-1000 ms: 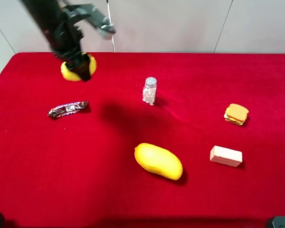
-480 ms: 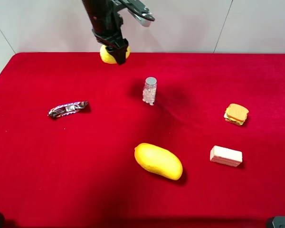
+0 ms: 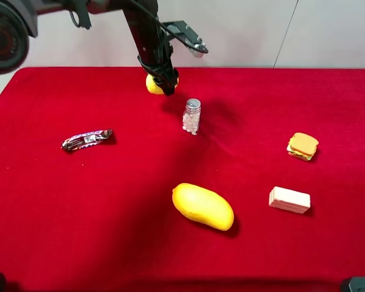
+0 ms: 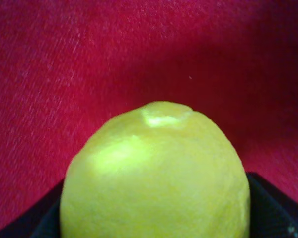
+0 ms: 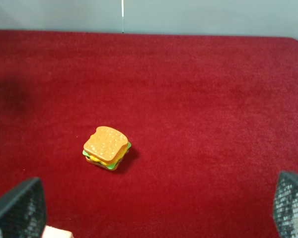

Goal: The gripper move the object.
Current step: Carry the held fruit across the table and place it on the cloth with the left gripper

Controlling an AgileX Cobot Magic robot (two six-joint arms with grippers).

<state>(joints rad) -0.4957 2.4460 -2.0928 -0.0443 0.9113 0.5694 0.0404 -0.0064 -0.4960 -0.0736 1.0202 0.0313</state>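
The small yellow lemon (image 3: 151,86) is at the back of the red table (image 3: 48,213), behind and left of the bottle. My left gripper (image 3: 163,83) reaches down from above and is shut on it. I cannot tell whether the lemon touches the cloth. In the left wrist view the lemon (image 4: 154,173) fills the lower middle, with a black finger (image 4: 273,213) showing at either side. My right gripper (image 5: 154,210) is open and empty over the cloth on the right side, with its fingers (image 5: 17,208) wide apart.
A small clear bottle with a silver cap (image 3: 192,117) stands just right and in front of the lemon. A candy bar (image 3: 87,139) lies at the left. A mango (image 3: 202,206) lies front centre. A toy sandwich (image 3: 302,146) (image 5: 107,148) and a pink wafer block (image 3: 289,199) lie at the right.
My left gripper has carried the lemon from the back left corner to the right along the back edge and lowered it beside the bottle. Nothing else has moved.
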